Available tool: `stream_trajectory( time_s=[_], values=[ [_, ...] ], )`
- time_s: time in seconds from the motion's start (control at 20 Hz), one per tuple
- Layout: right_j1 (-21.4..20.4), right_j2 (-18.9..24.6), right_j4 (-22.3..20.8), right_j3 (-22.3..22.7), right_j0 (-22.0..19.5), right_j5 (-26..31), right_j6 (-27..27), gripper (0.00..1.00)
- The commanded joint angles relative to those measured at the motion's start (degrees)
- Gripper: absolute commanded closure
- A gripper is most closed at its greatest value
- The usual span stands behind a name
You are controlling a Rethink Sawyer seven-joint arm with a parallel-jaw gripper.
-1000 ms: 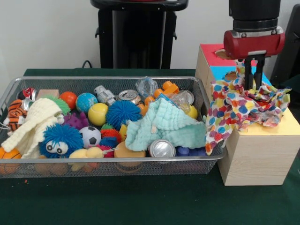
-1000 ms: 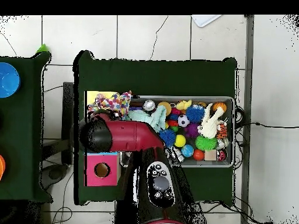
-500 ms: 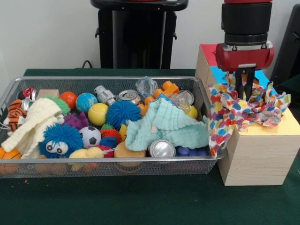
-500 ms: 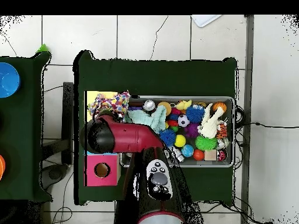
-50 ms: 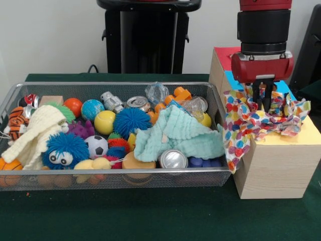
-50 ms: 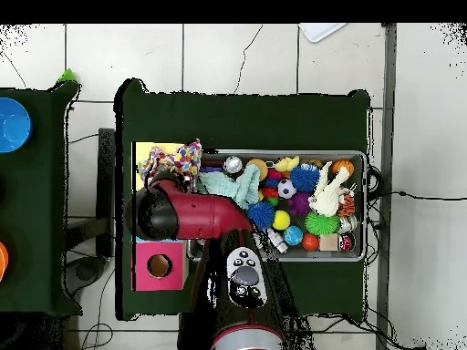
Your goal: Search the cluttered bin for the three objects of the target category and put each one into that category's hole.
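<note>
Front view: we see our hand (image 5: pixel 264 98) pinching the spotted cloth (image 5: pixel 261 120), which lies bunched on the wooden box (image 5: pixel 278 165), one corner hanging down beside the wire bin (image 5: pixel 115 178).

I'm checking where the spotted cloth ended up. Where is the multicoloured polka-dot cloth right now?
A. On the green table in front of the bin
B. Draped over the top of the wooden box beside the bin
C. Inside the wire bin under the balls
B: the polka-dot cloth lies bunched on the wooden box, one corner hanging down its bin-side edge, with the gripper at it.
</note>
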Motion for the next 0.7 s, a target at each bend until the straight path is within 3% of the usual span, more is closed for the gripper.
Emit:
stream_trajectory(
  time_s=[0.05,0.7],
  values=[
    [5.23,5.15,3.32,3.14,-2.28,-1.72,13.18,1.0],
    [6.53,9.62,9.58,4.95,-1.71,-2.6,16.41,1.0]
  ],
)
